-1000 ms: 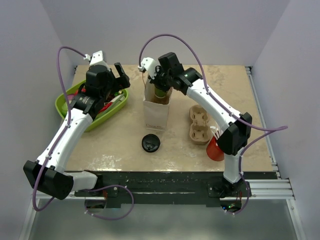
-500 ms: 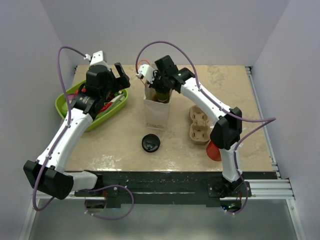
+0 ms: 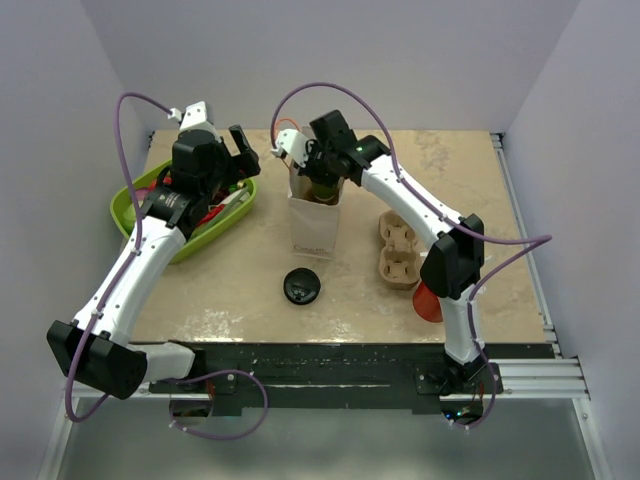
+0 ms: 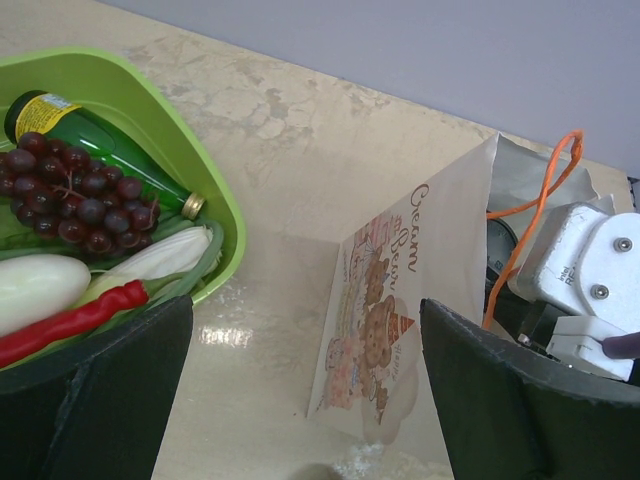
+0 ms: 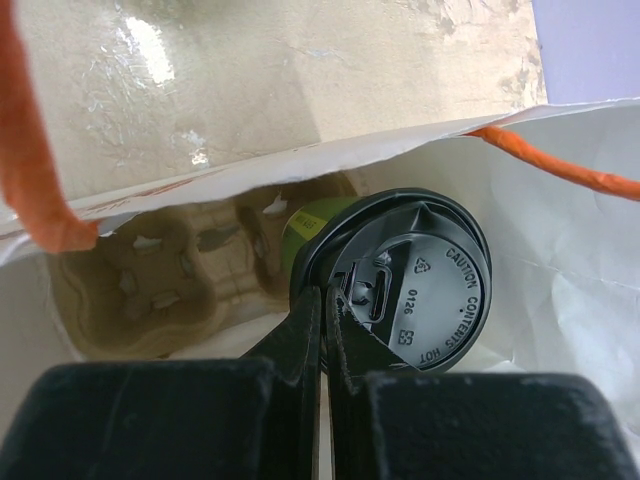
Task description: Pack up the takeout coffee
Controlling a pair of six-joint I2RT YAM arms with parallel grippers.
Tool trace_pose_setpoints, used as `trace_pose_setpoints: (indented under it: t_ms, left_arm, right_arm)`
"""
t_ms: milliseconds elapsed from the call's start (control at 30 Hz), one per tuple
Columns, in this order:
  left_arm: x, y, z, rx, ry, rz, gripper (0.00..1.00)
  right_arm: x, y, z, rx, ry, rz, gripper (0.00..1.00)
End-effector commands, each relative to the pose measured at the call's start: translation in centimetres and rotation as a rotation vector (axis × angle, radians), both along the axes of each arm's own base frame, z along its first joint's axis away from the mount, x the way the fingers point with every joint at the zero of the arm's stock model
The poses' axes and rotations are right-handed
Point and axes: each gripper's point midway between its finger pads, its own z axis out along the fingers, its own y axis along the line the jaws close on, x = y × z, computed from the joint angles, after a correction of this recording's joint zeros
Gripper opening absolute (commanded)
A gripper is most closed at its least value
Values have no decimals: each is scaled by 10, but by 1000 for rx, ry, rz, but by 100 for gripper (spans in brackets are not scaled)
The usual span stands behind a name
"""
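Within the last second the coffee (image 5: 425, 285) has been lowered into the bag (image 3: 312, 228), so packing is judged nearly done, with only release left. Its lid is pinched by the right jaws; the left jaws are held wide, far left. A beige tabletop (image 3: 465, 180) is enclosed by pale walls (image 3: 400, 50).

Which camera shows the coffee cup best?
The right wrist view: the coffee cup, black lid and green side, shows clearly inside the paper bag. The top view shows a dark glimpse; the left wrist view, mostly the bag.
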Motion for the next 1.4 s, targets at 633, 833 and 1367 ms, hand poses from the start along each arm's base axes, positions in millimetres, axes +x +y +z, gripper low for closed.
trace_pose_setpoints:
  t_ms: [633,833,1367]
  left_arm:
    - [5,4,2,20,-23,10,100]
    - [6,3,0,21,-17,6,100]
    - [4,3,2,18,-21,2,100]
  right_arm:
    - [3,-1,-20,-3,35,42,0]
    - [6,-3,-29,-14,46,41,0]
    - [10,-3,-23,10,30,7,16]
